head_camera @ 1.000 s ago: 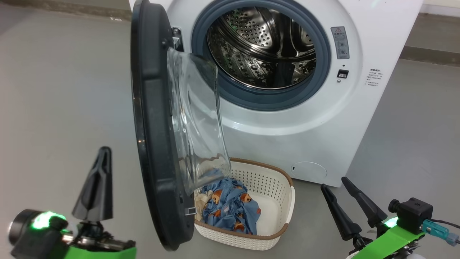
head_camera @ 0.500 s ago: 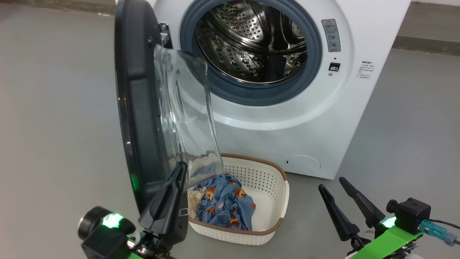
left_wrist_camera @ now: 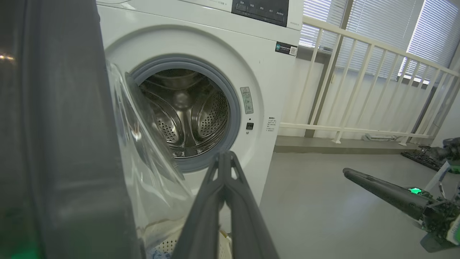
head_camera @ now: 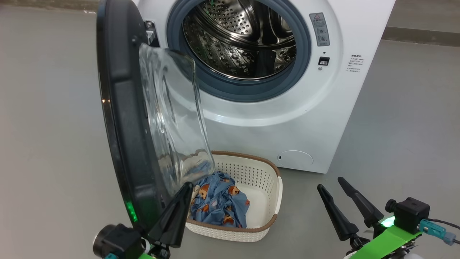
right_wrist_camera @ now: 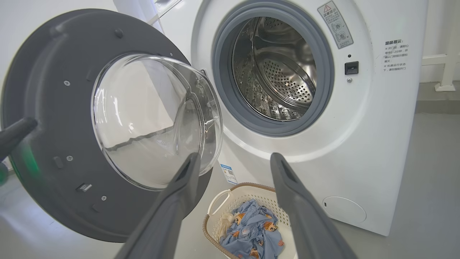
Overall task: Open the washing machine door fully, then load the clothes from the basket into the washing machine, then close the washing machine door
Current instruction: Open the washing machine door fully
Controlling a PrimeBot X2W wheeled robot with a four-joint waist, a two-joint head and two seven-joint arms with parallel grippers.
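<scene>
The left gripper is closed, its 2 fingers pressed together and holding nothing, with the tip at the lower inner side of the door; contact cannot be told. The right gripper is open and empty, low on the right, well apart from the washing machine. The black door stands swung out, its glass bowl facing the bare steel drum. Below it, the basket sits on the floor, holding the clothes.

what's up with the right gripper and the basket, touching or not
Apart. The head view shows bare grey floor between the basket and the open right gripper.
</scene>
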